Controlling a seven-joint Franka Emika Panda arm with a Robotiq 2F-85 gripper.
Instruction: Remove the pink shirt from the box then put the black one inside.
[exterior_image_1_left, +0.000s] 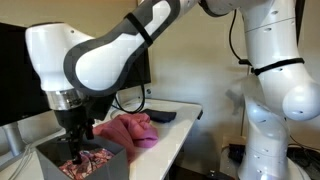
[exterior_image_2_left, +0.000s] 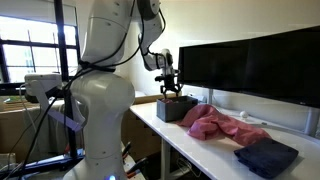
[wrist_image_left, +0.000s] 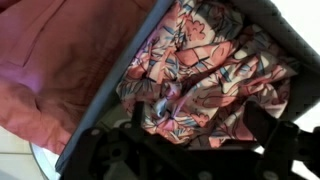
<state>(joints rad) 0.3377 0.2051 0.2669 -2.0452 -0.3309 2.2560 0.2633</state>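
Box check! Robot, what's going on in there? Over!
Gripper open, low over the box. Pink flowery cloth inside the box. Plainer pink shirt heaped alongside, black shirt out on the table. Over.

The gripper (exterior_image_2_left: 169, 91) hangs just above the box (exterior_image_2_left: 176, 108) on the table (exterior_image_2_left: 185, 143). The pink shirt (exterior_image_2_left: 226, 125) lies crumpled just beside the box, seemingly touching it. The black shirt (exterior_image_2_left: 267, 157) lies well apart from the box.
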